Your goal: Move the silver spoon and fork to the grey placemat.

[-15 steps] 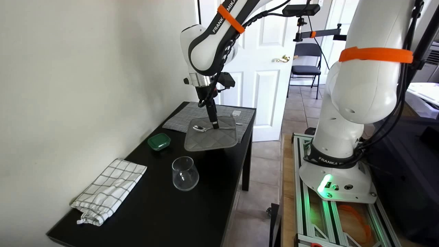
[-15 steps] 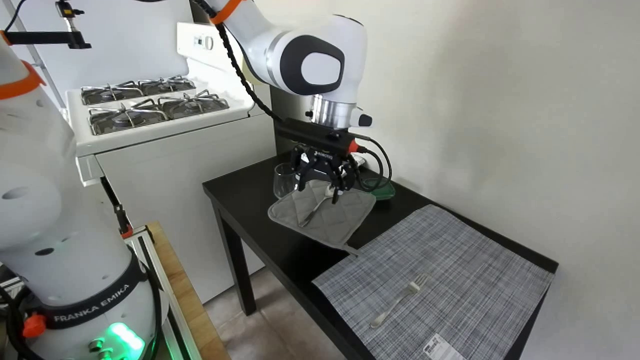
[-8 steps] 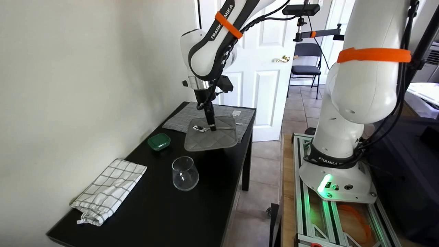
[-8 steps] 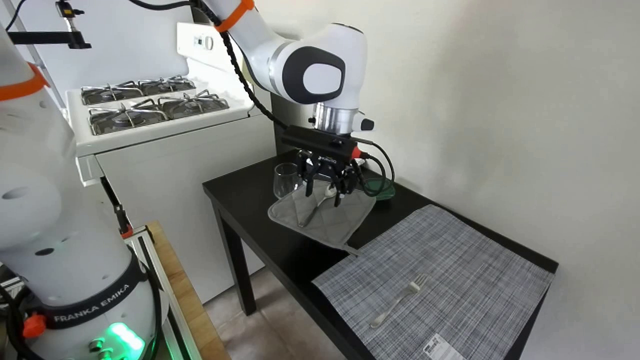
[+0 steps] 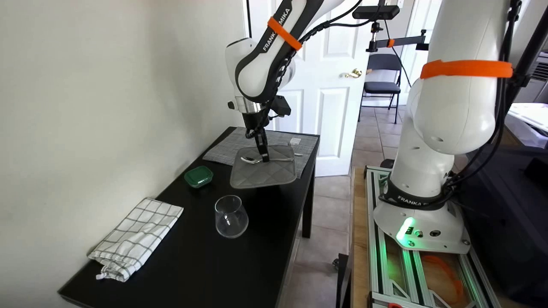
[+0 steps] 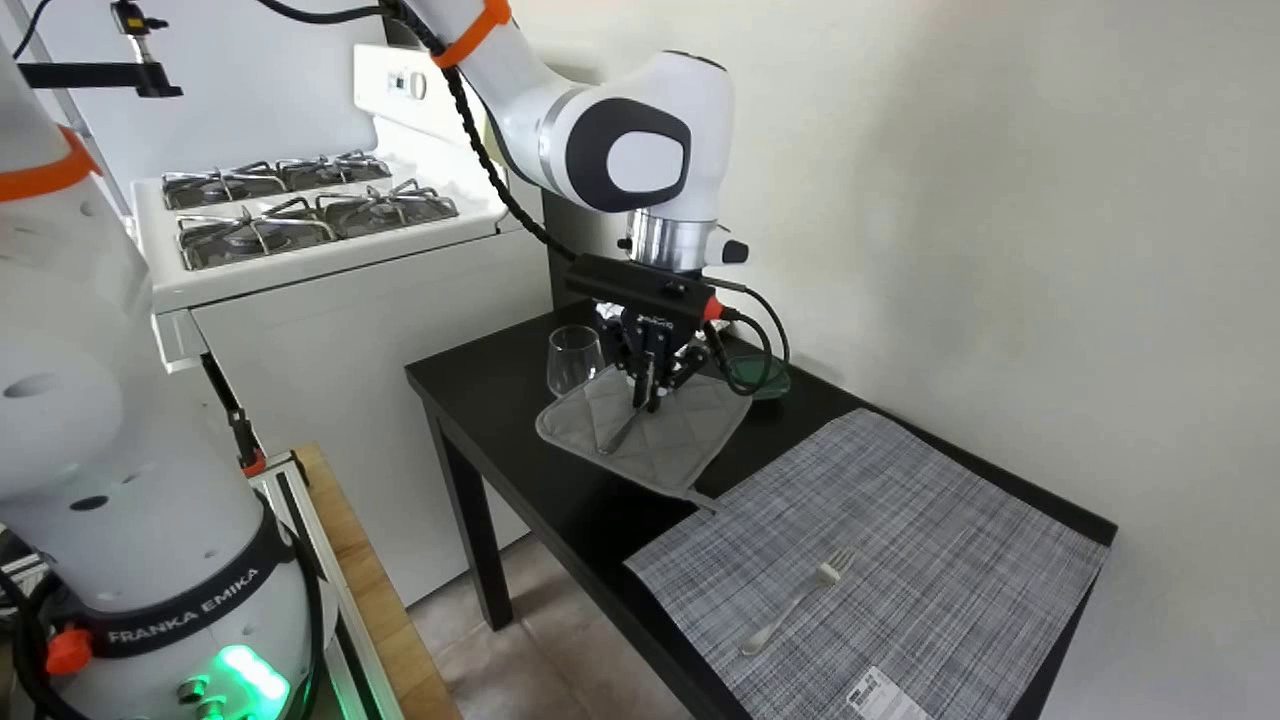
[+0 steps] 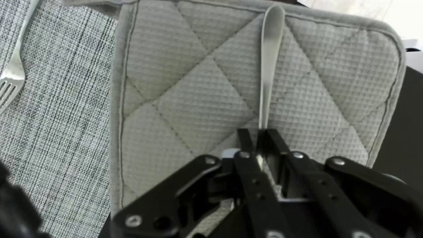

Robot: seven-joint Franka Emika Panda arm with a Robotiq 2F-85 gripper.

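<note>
The gripper (image 7: 258, 135) is clenched on the spoon (image 7: 269, 64) on the pad (image 6: 675, 440), far and left in an exterior view, while the fork (image 6: 802, 597) lies near and right on the placemat (image 6: 930, 520).

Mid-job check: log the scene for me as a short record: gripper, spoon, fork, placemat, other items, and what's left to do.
Gripper: shut on the handle of the silver spoon
Spoon place: over the grey quilted pot holder; whether lifted off it, cannot tell
Fork: lying on the grey placemat
Placemat: on the black table; bears a white label
Other items on table: green container, clear glass, checked cloth
Left to do: set the spoon on the placemat
</note>
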